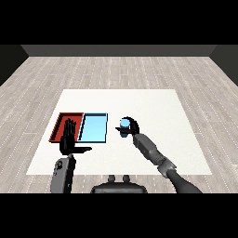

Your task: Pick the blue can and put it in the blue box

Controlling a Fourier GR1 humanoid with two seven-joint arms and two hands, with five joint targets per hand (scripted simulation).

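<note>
Right robot hand (133,126) curled round the blue can (124,124), upright, just right of the blue tray (94,128) on the white table (153,107). Tray lies to the can's left. Left robot hand (69,139) open, fingers straight, over the red tray (60,122).

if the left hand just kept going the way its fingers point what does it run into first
Probably the red tray: the left hand points straight up the view, fingers straight, already overlapping that tray. Its height above the tray is unclear.
</note>
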